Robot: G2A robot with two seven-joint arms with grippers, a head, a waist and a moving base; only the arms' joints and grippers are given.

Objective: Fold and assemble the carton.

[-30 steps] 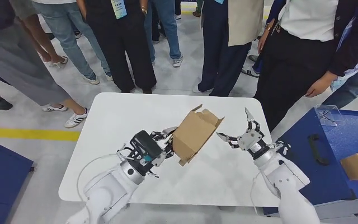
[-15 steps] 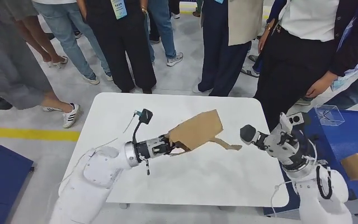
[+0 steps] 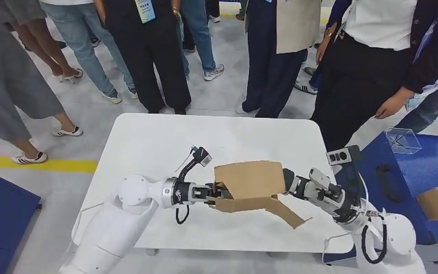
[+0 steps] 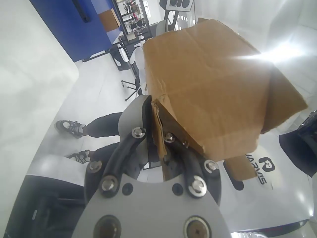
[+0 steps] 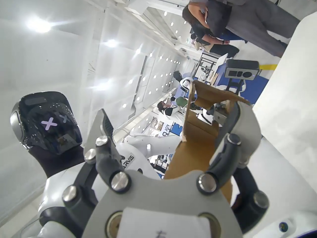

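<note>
A brown carton (image 3: 250, 179) is held level above the white table (image 3: 144, 144), near its front middle, with one loose flap (image 3: 289, 211) hanging down toward the front right. My left gripper (image 3: 209, 194) is at the carton's left end, shut on a creased flap edge (image 4: 159, 137) below the carton body (image 4: 210, 82). My right gripper (image 3: 291, 183) is at the carton's right end. It stands open (image 5: 173, 122), and the carton's open end (image 5: 195, 134) lies between its fingers, close against one finger (image 5: 244, 117).
Several people stand round the table's far and right sides. A blue bin (image 3: 393, 185) with a clear plastic box (image 3: 402, 140) sits just right of the table. Another blue object (image 3: 14, 209) is on the floor to the left.
The carton has turned from a raised tilt to lying level, nearer the table's front. My left arm rotated with it. My right gripper came in from the right to the carton's end.
</note>
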